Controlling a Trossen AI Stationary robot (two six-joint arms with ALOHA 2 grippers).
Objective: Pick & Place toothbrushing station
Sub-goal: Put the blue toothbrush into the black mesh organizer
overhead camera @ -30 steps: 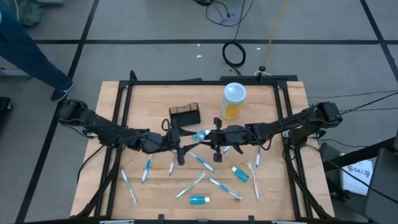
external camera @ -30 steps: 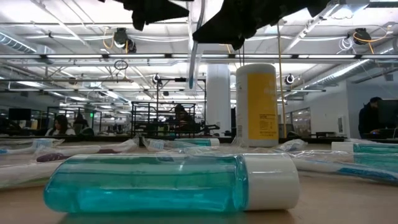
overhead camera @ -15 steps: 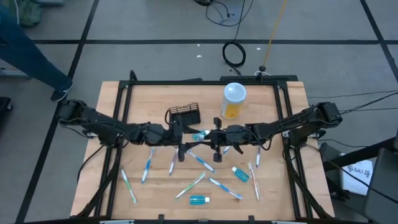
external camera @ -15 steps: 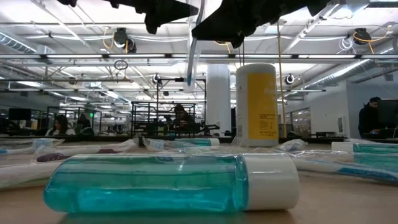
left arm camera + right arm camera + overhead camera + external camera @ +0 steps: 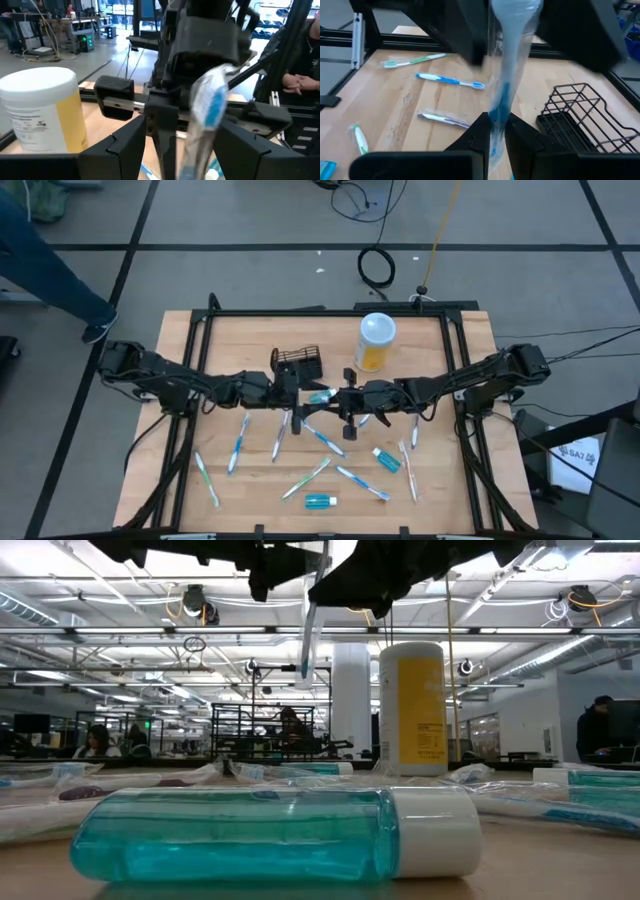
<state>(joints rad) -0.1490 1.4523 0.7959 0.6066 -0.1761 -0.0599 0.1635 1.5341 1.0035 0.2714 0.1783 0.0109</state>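
Observation:
The black slatted rack [image 5: 300, 364] stands on the table just beyond both grippers; it also shows in the right wrist view [image 5: 580, 117]. My right gripper [image 5: 338, 398] is shut on a blue toothbrush in a clear wrapper [image 5: 320, 395], held above the table. In the low view the toothbrush [image 5: 310, 625] hangs down below the dark grippers. My left gripper [image 5: 290, 388] is open, close against the right one. In the left wrist view its fingers [image 5: 125, 145] stand on either side of the wrapped toothbrush [image 5: 207, 112]; I cannot tell whether they touch it. My right gripper pinches the wrapped toothbrush between its two fingers [image 5: 481, 131], on the wrapper around the handle [image 5: 500, 117]. The toothbrush is lifted clear of the table and runs on past the fingertips toward my left gripper.
A white-lidded container with a yellow label [image 5: 376, 340] stands at the far side, right of the rack. Several loose toothbrushes [image 5: 238, 448] and two teal bottles [image 5: 320, 501] [image 5: 387, 459] lie on the near half. A black frame [image 5: 330, 311] borders the table.
My left gripper has moved toward the table's right and far edges, closing in on the toothbrush held by my right gripper. My right gripper and the toothbrush have stayed where they were.

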